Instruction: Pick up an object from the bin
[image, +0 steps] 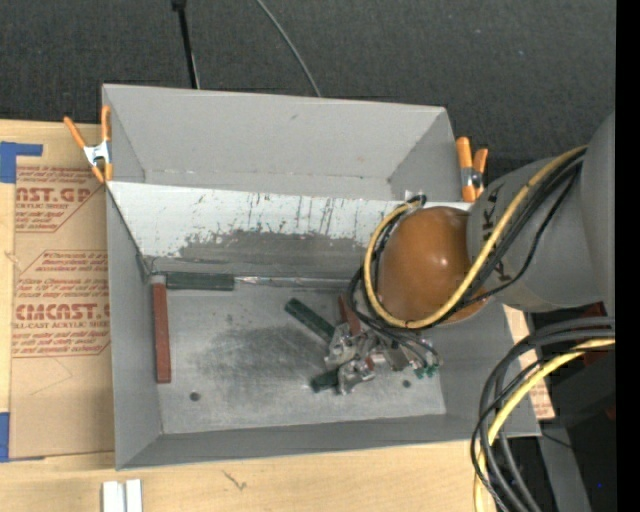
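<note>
Hovering low at front-right of bin (250, 140), right by small dark green piece (325, 382). Can't tell jaws' opening or any hold (wrist hardware clutters it). Looks light, stiff, thin; probably slides on bare metal. Best pinched across narrow width, mid-length. Longer dark green bar (308, 318) just behind.

Red print on the cardboard (50, 300) beside the bin (280, 140) reads "CAST" and "CAST ACRYLIC SHEET"
</note>
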